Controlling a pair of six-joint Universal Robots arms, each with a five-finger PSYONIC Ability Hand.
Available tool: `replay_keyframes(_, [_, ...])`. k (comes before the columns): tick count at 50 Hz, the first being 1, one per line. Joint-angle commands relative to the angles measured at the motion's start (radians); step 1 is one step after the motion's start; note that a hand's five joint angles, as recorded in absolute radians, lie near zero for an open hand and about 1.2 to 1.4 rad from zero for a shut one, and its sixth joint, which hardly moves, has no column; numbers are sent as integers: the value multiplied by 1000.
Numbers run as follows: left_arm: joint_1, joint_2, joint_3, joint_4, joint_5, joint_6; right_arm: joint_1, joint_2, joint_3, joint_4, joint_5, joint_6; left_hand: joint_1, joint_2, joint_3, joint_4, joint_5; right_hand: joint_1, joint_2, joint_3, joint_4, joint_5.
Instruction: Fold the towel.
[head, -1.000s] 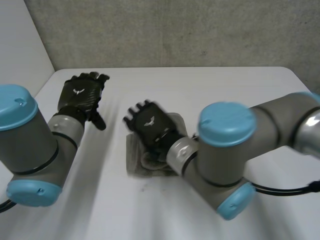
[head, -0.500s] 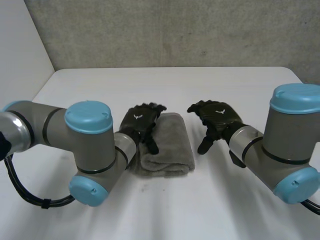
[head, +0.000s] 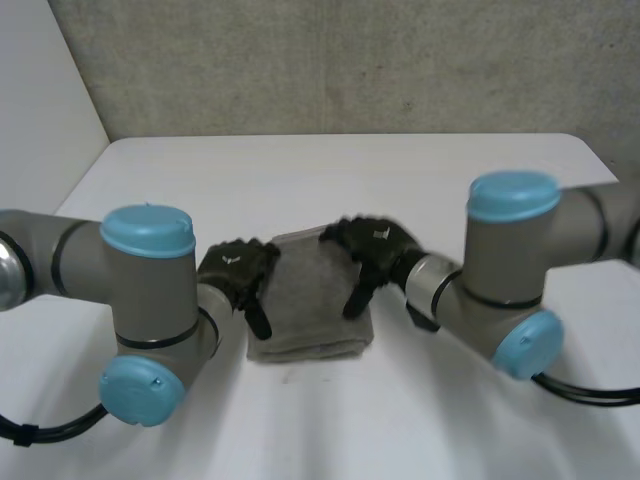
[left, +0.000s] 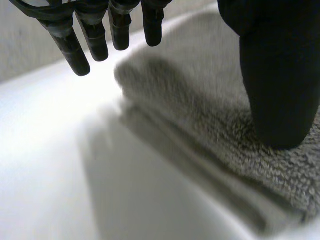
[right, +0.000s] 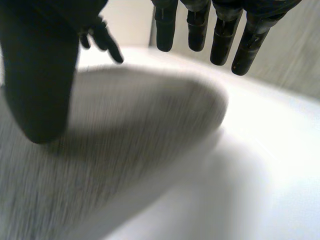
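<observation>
Towel, stacked layers at left hand

Head camera looking down from behind onto the table; wrist cameras sitting low and close, facing across the towel from opposite sides; all sharing it

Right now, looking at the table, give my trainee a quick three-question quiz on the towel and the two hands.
1. True or false: the towel is spread out in a single layer.
2. The left hand is at which part of the towel? A: its left edge. B: its right edge. C: nowhere near it.
3. Fill in: the right hand has its fingers ____ (straight or curled).
Key: 1 false, it lies folded in layers. 2 A. 3 straight.
</observation>
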Motion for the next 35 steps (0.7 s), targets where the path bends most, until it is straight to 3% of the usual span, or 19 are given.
replay_keyframes(1, [-41,163,35,0,2,-7,-76,-229,3,-4,52,8,32,34,34,36,9,-43,-65,-35,-60,-64])
replay_keyframes(3, [-38,209,48,0,0,-7,-118,-326,2,-4,153,11,38,40,40,41,15,-43,-65,-35,-60,-64])
replay_keyframes(6, [-15,305,77,-12,0,-13,-142,-366,0,-1,205,1,59,61,60,62,35,-43,-65,-35,-60,-64])
replay_keyframes(8, [62,389,113,-52,2,-21,-206,-439,2,31,270,-14,59,61,60,62,35,-43,-65,-35,-60,-64])
replay_keyframes(12, [162,436,144,-140,10,-34,-279,-489,5,105,273,-48,41,43,43,44,17,-43,-65,-35,-60,-64])
replay_keyframes(16, [247,451,192,-256,81,-71,-293,-492,3,126,271,-63,9,11,10,12,-15,-43,-65,-35,-60,-64])
replay_keyframes(22, [265,450,183,-276,166,-113,-287,-487,17,126,265,-68,-3,-1,-1,0,-27,-43,-65,-35,-60,-64])
replay_keyframes(35, [263,466,149,-275,174,-107,-283,-483,31,120,242,-68,-3,-1,-1,0,-27,-43,-65,-35,-60,-64])
